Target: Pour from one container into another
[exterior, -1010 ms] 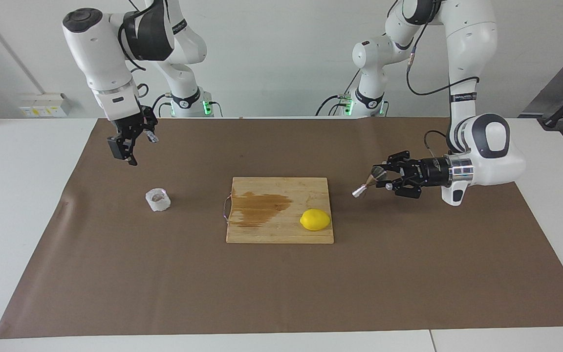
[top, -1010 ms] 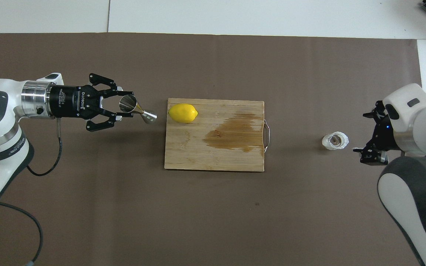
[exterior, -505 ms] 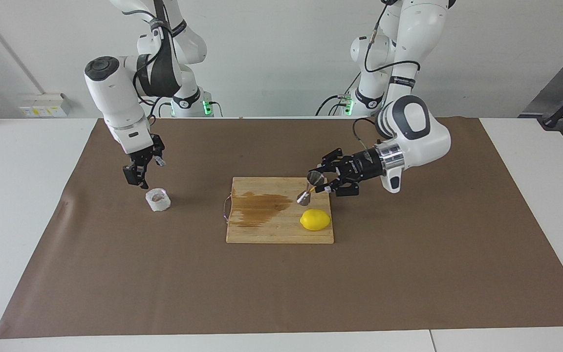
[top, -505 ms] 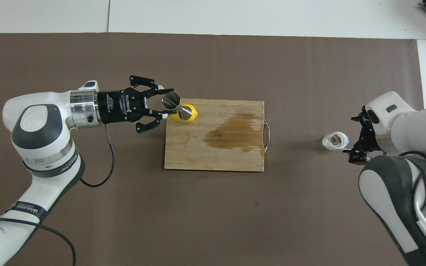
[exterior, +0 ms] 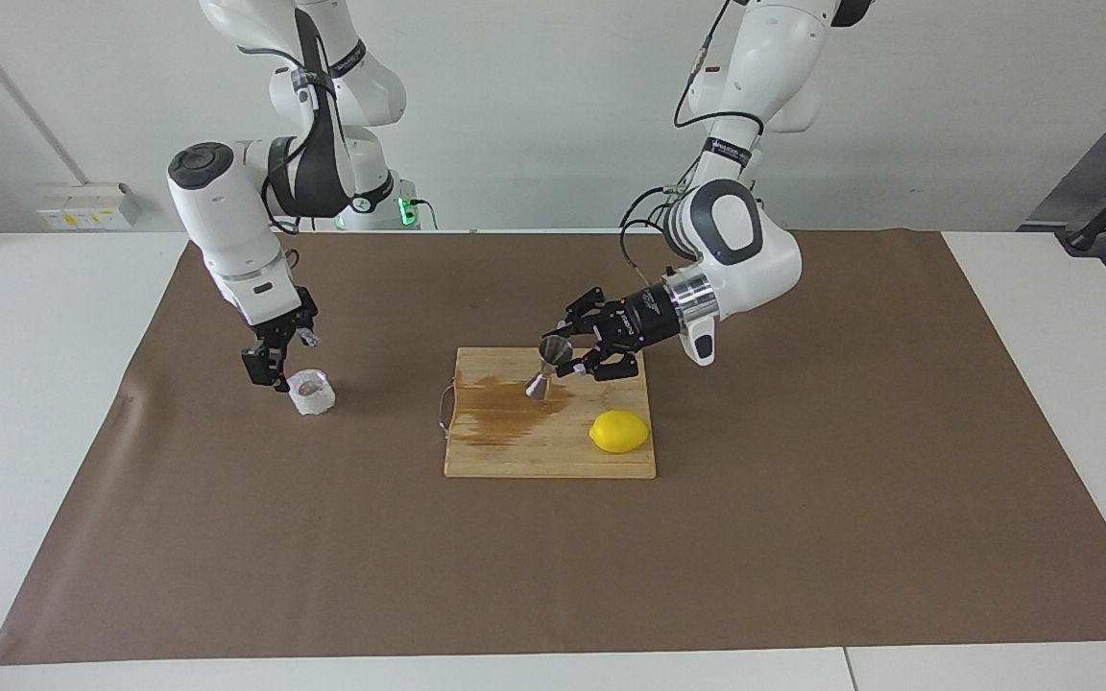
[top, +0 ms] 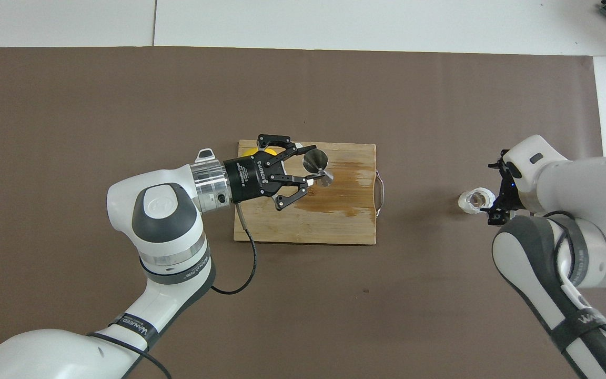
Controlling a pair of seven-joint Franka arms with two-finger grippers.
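The jigger (exterior: 543, 368) is clamped in the left gripper (exterior: 565, 357) over the board (exterior: 553, 456), at ten o'clock from the lemon (exterior: 619, 431). The right gripper (exterior: 276, 360), fingers spread, is held just beside the cup (exterior: 311, 393).

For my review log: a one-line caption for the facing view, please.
Left tool holds the steel jigger over the stained cutting board; right tool reaches the crinkled cup.

Plain white wall (exterior: 534, 106), white table (exterior: 44, 317), brown mat (exterior: 553, 557)
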